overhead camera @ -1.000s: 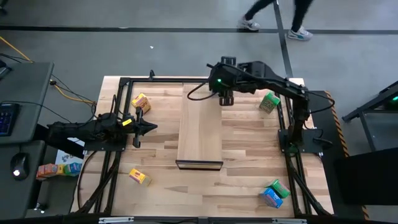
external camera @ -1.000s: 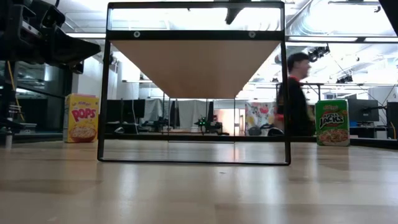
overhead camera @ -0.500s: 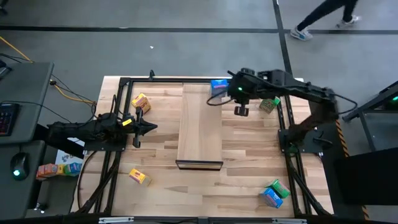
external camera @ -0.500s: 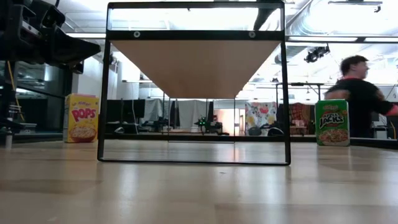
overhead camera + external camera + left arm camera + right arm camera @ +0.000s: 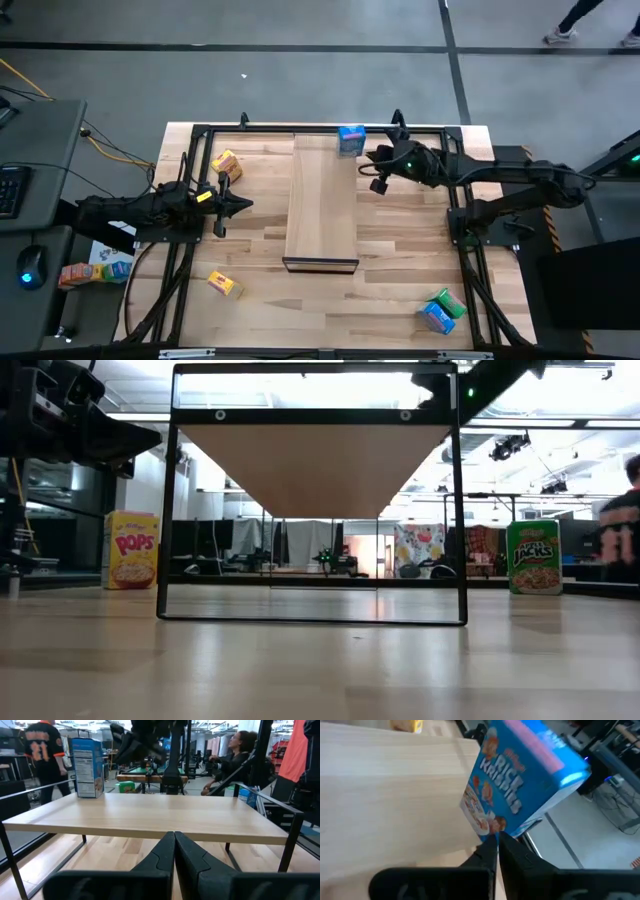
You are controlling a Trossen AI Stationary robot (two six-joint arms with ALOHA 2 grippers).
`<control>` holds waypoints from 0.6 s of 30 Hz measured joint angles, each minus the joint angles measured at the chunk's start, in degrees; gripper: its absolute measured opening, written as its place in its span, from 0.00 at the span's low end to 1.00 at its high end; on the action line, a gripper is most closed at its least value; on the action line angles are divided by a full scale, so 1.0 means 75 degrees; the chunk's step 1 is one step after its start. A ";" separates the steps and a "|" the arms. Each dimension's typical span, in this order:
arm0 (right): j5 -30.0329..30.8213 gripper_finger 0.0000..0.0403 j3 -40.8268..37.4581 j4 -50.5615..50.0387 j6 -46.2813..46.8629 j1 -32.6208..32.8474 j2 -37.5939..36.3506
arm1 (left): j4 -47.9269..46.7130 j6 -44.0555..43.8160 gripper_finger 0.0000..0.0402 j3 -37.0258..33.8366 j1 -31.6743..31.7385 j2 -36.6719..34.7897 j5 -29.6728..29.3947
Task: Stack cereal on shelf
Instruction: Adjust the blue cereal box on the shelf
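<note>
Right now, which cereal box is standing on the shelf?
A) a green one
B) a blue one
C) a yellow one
B: a blue cereal box stands upright at the far corner of the shelf; the yellow boxes and the green one lie on the tabletop.

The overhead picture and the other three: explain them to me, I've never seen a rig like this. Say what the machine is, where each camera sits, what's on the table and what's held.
This is a robot with two dark arms at a table, each ending in a two-finger gripper. One picture looks straight down, one looks level across the tabletop, and two come from cameras on the arms' wrists. A raised shelf stands mid-table, with a blue cereal box upright on its far corner. On the table lie a yellow box, a second yellow box, and a green box beside another blue box. The level view shows a further green box. The left gripper waits shut beside the shelf. The right gripper is shut near the box on the shelf. Neither holds anything.
</note>
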 joint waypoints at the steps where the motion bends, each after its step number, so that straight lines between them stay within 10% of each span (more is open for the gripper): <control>1: -0.0006 0.01 -0.0179 0.0353 -0.0029 -0.0068 0.0003 | 0.0003 0.0000 0.01 0.0001 -0.0003 0.0000 0.0001; 18: -0.0862 0.00 -0.0826 0.2503 0.0156 -0.1026 0.0130 | 0.0001 0.0000 0.01 0.0001 0.0000 -0.0001 0.0001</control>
